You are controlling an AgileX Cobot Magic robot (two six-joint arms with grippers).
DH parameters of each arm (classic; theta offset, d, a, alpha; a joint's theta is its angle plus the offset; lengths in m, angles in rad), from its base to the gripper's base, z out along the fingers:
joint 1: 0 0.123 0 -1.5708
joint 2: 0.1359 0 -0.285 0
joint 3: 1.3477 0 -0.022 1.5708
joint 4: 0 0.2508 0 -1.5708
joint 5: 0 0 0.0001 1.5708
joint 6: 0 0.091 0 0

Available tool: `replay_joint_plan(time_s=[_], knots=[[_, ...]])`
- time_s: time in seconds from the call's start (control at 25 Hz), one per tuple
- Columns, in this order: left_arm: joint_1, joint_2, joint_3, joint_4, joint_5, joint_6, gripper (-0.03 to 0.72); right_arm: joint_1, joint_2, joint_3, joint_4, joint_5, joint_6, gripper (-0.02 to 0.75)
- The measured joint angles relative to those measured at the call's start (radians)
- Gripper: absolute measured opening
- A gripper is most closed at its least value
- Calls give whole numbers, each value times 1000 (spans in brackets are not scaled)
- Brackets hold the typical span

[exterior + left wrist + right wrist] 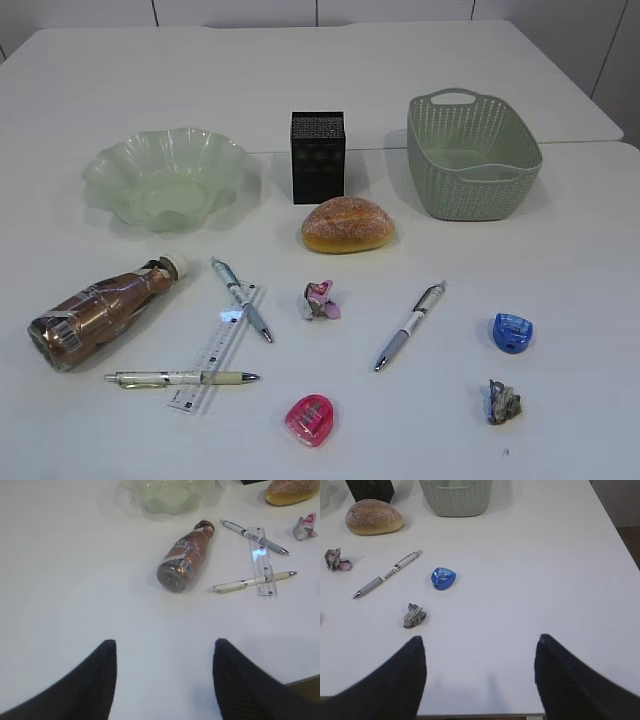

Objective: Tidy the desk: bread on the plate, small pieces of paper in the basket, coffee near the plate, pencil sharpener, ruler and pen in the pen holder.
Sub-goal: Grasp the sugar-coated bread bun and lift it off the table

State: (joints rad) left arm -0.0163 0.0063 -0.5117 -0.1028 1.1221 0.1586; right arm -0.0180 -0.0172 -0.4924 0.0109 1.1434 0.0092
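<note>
bread [347, 224] sits on the bare table just in front of the black pen holder [318, 156], between the green glass plate [165, 178] on the left and the basket [471, 153] on the right; nothing is tidied yet. the left gripper [165, 680] hangs over the near left edge with its fingers spread wide and nothing between them. the right gripper [480, 680] is likewise spread and empty over the near right edge.

from the left gripper the coffee bottle [187, 555] lies ahead and slightly right, on its side, its long axis running from the base nearest the gripper up to the cap, which points toward the plate. just to its right are the ruler [261, 560] and two pens [252, 581] lying across it. from the right gripper the blue sharpener [443, 577] and a crumpled grey paper [414, 616] lie ahead and left, with a third pen [387, 573] beyond them, angled toward the basket. the pink sharpener [310, 418] and pink paper [321, 300] sit near the middle, and i cannot tell which arm is closer. the bread looks reachable by either arm, though the plate is on the left side.
</note>
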Motion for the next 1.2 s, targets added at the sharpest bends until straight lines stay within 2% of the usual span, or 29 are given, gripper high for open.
replay_joint_plan(time_s=[0.48, 0.64, 0.88, 1.2], knots=[[0, 0, 0, 0, 0, 0, 410, 0, 0, 0, 0, 0, 0, 533], [0, 17, -35, 2, 62, 0, 410, 0, 0, 0, 0, 0, 0, 533], [-3, 213, -192, 4, 141, 0, 410, 0, 0, 0, 0, 2, 0, 533], [-41, 614, -559, 0, 145, 0, 412, 0, 0, 0, 0, 2, 0, 533]])
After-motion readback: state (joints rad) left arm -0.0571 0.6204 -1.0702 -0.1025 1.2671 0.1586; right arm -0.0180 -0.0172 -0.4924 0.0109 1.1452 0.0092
